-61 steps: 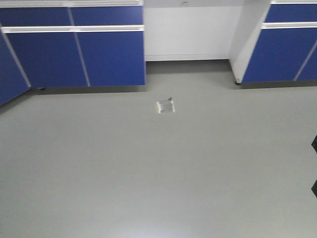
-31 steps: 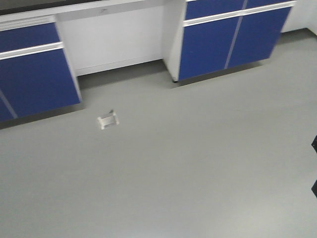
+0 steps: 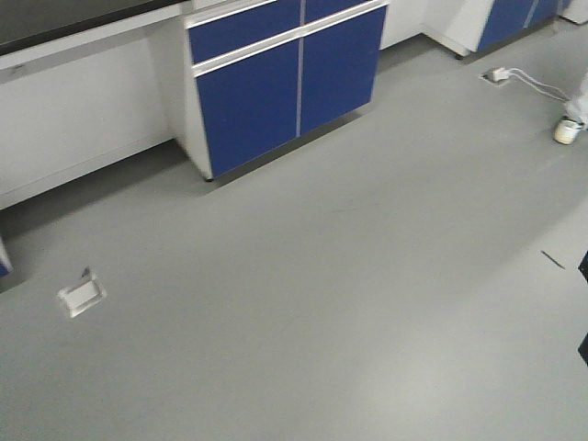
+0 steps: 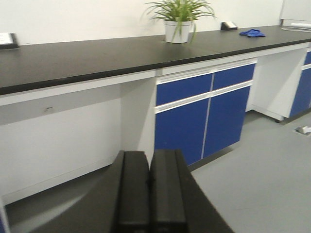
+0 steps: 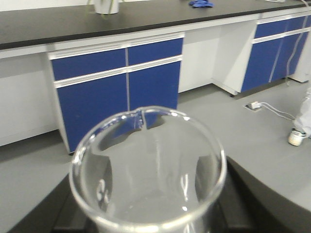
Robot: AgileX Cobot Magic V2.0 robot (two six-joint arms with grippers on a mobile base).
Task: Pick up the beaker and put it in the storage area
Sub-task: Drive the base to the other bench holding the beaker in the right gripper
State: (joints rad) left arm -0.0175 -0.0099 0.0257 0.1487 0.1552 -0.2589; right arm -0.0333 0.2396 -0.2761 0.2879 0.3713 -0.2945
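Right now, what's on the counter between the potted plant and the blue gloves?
A small black box with a pale face, between the potted plant and the blue gloves; the left wrist view shows it.

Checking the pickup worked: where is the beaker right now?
In the right wrist view the beaker fills the lower centre, held in the right gripper above the grey floor, with the blue cabinets behind it.

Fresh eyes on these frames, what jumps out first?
The clear glass beaker fills the right wrist view, its rim near the lens, looking empty, with grey floor behind it. In the left wrist view the left gripper is shut on nothing. Beyond it, a potted plant stands on the long black benchtop above blue cabinets.
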